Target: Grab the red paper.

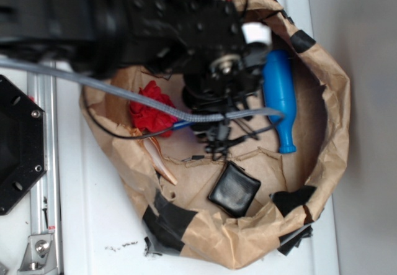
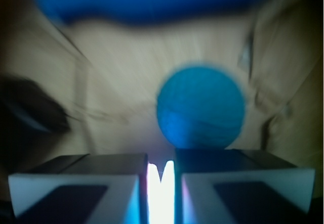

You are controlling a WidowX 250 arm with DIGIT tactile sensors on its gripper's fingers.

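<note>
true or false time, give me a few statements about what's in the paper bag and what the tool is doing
1. The red paper lies inside the brown paper bag. True.
2. The tool is shut on the red paper. False: in the wrist view its fingers are nearly together with nothing between them, and no red paper shows there.
3. A teal ball sits just ahead of the tool in the wrist view. True.
4. The blue bowling pin lies outside the bag on the white table. False: it lies inside the bag, near its right wall.
5. A black square object rests on the bag floor. True.
</note>
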